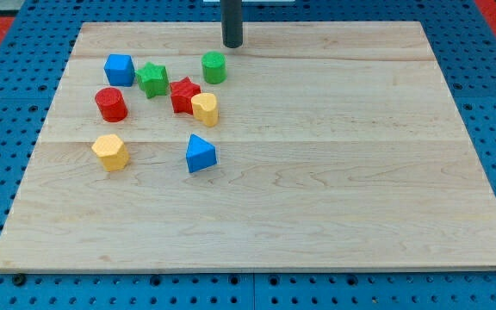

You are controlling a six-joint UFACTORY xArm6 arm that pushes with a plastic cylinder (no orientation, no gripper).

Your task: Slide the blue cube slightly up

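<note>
Near the desk's (317, 215) upper left corner sits the blue cube (120, 70), the block farthest to the view's left in the top row. Just to its right is a green star-shaped block (153, 79), close but whether touching I cannot tell. Below the cube stands a red cylinder (110, 104), and further down a yellow hexagonal block (110, 151). Moving right, a red star (183, 94) touches a yellow rounded block (205, 109), a green cylinder (214, 67) stands above them, and a blue wedge-like block (200, 154) lies apart toward the view's bottom.

My tip (232, 45) is at the desk's top edge, just above and right of the green cylinder — well apart from the cube. There is no gripper on this rig, only the bare rod, so nothing is held.

By my reading the push has not begun. I would need to bring the tip round below the cube, between it and the red cylinder — a tight gap — then nudge upward a little.
</note>
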